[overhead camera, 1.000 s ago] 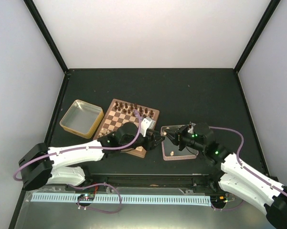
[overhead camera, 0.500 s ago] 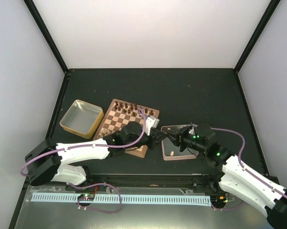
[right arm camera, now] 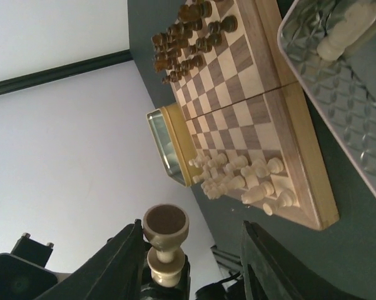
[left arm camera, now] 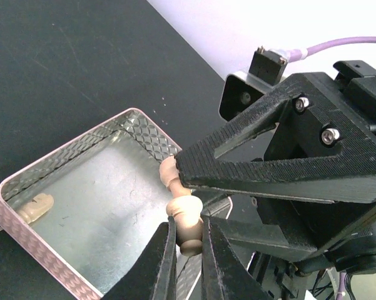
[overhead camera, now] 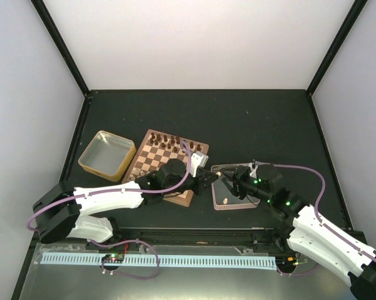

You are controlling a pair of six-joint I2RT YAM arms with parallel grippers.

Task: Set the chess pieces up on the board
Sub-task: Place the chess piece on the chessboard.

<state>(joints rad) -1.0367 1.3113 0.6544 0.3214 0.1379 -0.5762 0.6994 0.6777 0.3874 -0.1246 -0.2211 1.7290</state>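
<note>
Tin (overhead camera: 87, 164) at far left: square, thin metal, yellow rim, shiny inside.

Board (right arm camera: 256, 106) next: wood, light/dark checks w/ tan border. Dark pieces (right arm camera: 188, 37) fill the far rows. Pale pieces (right arm camera: 238, 178) are bunched along the near rows, some leaning close to each other. Too small to count or to tell if every square is right, but that side looks mostly filled, so I'd put the task near the end.

L gripper (left arm camera: 186, 240) hangs btwn board and tray, above the tray's far-left part. Its jaws are pinched tight on the held piece (left arm camera: 182, 215), gripping the upper end. Piece is turned pale wood, smooth, w/ a bulb, collar and narrow neck. R wrist view shows a round dark pad on its base.

R gripper (right arm camera: 191, 231) faces the L one. Its jaws stand wide apart, and one ribbed black finger is touching or just beside the piece's other end, w/ a clear gap to the second finger. Reads as a hand-over w/ the L side carrying the piece.

Tray (left arm camera: 81, 140) right of the board: metal, square, diamond-embossed walls, flat scuffed floor. One tray piece (left arm camera: 34, 209) lies on its side in a corner.

Left to do, judging from this: seat the held piece on the near rows, then fetch that last one. Small, smooth, top-heavy shapes, so likely to tip neighbours when set down.
</note>
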